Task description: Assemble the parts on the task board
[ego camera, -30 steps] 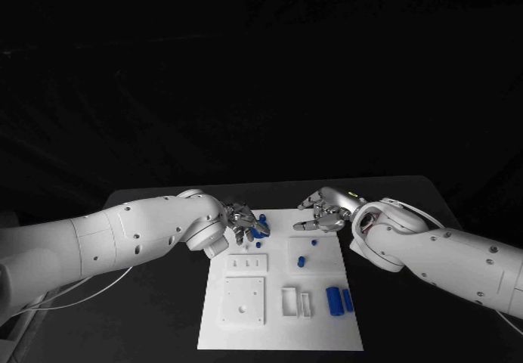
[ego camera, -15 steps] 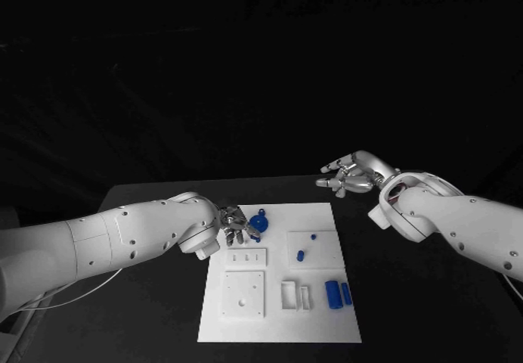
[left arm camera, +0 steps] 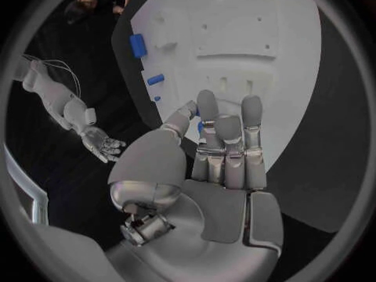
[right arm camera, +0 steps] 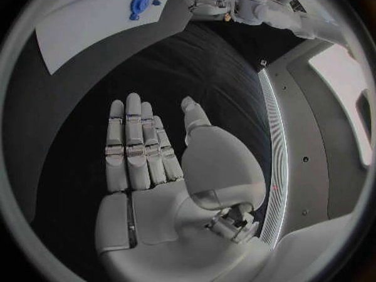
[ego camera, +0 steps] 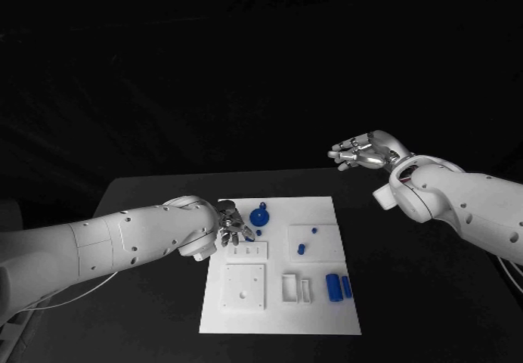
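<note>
The white board is being shown on the black table with most of its blue parts apparently not yet assembled, so the task is being judged as early to midway. A round blue part is sitting near the board's far edge, just beyond the fingertips of the left hand; whether it is already seated cannot be told. Two small blue pieces are lying on a raised square block, well apart from either hand, the longer one with its long axis running roughly toward and away from the robot. Two blue cylinders are lying side by side at the board's near right corner, their long axes also pointing along the board's length, and they seem to be waiting to be fitted. White sockets beside them are being left unfilled. The left hand is being held low over the board's left edge, fingers straight, close together and holding a small blue part, as the left wrist view shows. The right hand is being held raised well off the board, beyond its far right corner, fingers extended, slightly apart and empty.
</note>
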Tool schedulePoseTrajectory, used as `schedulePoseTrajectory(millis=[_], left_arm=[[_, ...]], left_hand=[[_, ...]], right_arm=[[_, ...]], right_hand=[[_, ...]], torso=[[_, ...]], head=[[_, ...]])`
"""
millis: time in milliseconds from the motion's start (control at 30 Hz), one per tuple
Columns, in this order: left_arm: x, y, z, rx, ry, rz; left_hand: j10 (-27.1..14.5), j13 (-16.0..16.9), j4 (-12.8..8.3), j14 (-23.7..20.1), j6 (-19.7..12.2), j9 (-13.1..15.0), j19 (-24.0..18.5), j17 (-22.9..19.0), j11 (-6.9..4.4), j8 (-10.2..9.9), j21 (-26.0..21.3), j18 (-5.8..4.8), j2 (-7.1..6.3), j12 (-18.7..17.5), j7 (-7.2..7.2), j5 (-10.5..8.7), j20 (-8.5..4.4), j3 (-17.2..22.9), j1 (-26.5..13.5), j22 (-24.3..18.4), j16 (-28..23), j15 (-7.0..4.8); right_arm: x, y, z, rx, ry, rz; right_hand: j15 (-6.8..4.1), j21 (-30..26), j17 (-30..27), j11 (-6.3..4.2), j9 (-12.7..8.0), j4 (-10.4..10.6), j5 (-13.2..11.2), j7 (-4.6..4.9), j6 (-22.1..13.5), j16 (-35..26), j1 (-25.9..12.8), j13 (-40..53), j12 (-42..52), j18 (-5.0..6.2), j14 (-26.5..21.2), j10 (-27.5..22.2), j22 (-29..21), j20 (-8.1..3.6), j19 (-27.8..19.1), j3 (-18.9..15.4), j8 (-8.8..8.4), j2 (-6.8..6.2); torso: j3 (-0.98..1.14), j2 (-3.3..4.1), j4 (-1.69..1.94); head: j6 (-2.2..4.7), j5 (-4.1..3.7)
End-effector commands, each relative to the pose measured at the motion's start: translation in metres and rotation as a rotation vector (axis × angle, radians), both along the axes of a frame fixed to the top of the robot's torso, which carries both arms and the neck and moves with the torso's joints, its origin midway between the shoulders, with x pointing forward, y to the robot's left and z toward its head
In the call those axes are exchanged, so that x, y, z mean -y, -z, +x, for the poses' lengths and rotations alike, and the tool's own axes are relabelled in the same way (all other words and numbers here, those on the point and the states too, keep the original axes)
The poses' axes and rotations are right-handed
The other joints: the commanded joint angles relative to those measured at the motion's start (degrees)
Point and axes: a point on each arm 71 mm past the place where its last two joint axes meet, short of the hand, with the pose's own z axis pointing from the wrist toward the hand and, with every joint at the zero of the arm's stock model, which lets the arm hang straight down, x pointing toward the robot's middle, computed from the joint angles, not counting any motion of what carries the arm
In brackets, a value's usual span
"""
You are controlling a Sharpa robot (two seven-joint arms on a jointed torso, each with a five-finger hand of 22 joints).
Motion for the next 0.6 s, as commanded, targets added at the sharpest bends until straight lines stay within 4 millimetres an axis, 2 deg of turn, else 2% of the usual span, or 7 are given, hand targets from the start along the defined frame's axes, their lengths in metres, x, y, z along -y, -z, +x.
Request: schedulePoseTrajectory(millis=[33,133,200,333,367,467,600], left_arm=[[-0.001,0.003,0.0,0.036,-0.011,0.041],[-0.002,0.01,-0.002,0.034,-0.016,0.049],[-0.002,0.015,-0.004,0.029,-0.019,0.052],[-0.003,0.021,-0.006,0.021,-0.021,0.056],[-0.003,0.023,-0.006,0.019,-0.022,0.056],[-0.002,0.026,-0.008,0.014,-0.023,0.057],[-0.002,0.029,-0.008,0.01,-0.023,0.057]], left_hand=[[1.0,0.1,-0.8,0.9,11.6,10.8,0.1,-0.2,-2.32,0.4,0.2,-0.65,0.48,0.3,-6.31,0.15,-0.46,1.3,-0.4,0.2,0.3,-0.96],[0.9,0.3,-1.1,0.9,11.7,11.1,0.6,-0.3,-2.3,0.4,-0.1,-0.53,0.25,0.5,-6.32,0.26,-0.35,2.4,-1.0,0.3,0.6,-0.93],[1.0,0.4,-1.3,0.9,11.8,11.3,1.9,-0.5,-2.35,0.4,-2.3,-0.69,0.18,0.6,-6.36,0.63,-0.31,3.1,-1.5,0.5,0.9,-0.9],[0.9,0.5,-2.2,0.8,11.9,11.6,2.6,-0.6,-2.36,0.5,-3.8,-0.79,0.13,0.8,-6.39,0.71,-0.34,5.0,-2.6,2.1,1.3,-0.93],[0.9,0.6,-2.5,0.7,12.0,11.8,2.9,-0.8,-2.33,0.5,-4.9,-0.84,0.1,1.0,-6.4,0.91,-0.35,5.6,-3.0,3.6,1.5,-0.95],[0.9,0.7,-2.6,0.7,12.0,12.0,3.2,-0.9,-2.44,0.5,-6.0,-0.83,0.07,1.0,-6.46,1.14,-0.38,6.0,-3.4,5.3,1.7,-0.93],[0.9,0.7,-2.6,0.7,12.0,12.0,3.2,-0.9,-2.44,0.5,-6.0,-0.83,0.07,1.0,-6.46,1.14,-0.38,6.0,-3.4,5.3,1.7,-0.93]], right_arm=[[-0.004,-0.001,0.0,-0.021,-0.062,0.072],[-0.004,-0.001,0.0,-0.022,-0.067,0.079],[-0.004,-0.001,0.0,-0.023,-0.069,0.082],[-0.005,-0.002,0.0,-0.023,-0.072,0.084],[-0.005,-0.002,0.0,-0.024,-0.073,0.085],[-0.005,-0.002,0.0,-0.027,-0.076,0.085],[-0.005,-0.001,-0.001,-0.03,-0.08,0.084]], right_hand=[[0.31,0.6,-3.0,0.21,0.1,-0.7,0.2,0.09,0.5,-0.1,-0.3,0.0,-0.1,-0.55,-0.3,-0.8,-1.4,0.35,-0.8,0.2,0.12,0.39],[0.38,1.2,-4.4,0.29,0.1,-1.2,0.1,0.2,0.5,-0.3,-0.6,0.0,-0.2,-0.57,0.0,-0.8,-1.5,0.33,-1.0,0.4,0.1,0.39],[0.42,1.2,-4.5,0.33,0.0,-1.2,0.0,0.28,0.3,-0.2,-0.7,0.0,-0.2,-0.59,-0.1,-0.9,-1.5,0.34,-1.0,0.4,0.09,0.37],[0.48,1.2,-4.7,0.41,0.1,-1.3,0.0,0.36,0.3,-0.2,-0.7,0.0,-0.2,-0.61,-0.2,-1.0,-1.5,0.38,-1.2,0.3,0.1,0.34],[0.48,1.2,-4.7,0.41,0.1,-1.3,0.0,0.36,0.3,-0.2,-0.7,0.0,-0.2,-0.61,-0.2,-1.0,-1.5,0.38,-1.2,0.3,0.1,0.34],[0.48,1.3,-4.7,0.43,0.1,-1.3,0.0,0.38,0.4,-0.2,-0.8,0.0,-0.2,-0.61,-0.1,-1.0,-1.5,0.39,-1.2,0.3,0.11,0.32],[0.3,1.6,-4.7,0.38,0.1,-1.4,0.0,0.36,0.7,-0.2,-0.9,0.0,-0.2,-0.54,0.5,-1.0,-1.5,0.25,-0.9,0.3,0.11,0.39]], torso=[[-0.02,0.06,-0.03],[-0.05,0.06,-0.01],[-0.05,0.04,-0.04],[-0.02,0.06,-0.08],[-0.02,0.07,-0.07],[-0.02,0.08,-0.05],[-0.01,0.05,-0.02]], head=[[-0.3,-0.08],[-0.47,-0.15],[-0.67,-0.18],[-0.82,-0.3],[-0.86,-0.33],[-0.99,-0.41],[-1.18,-0.43]])
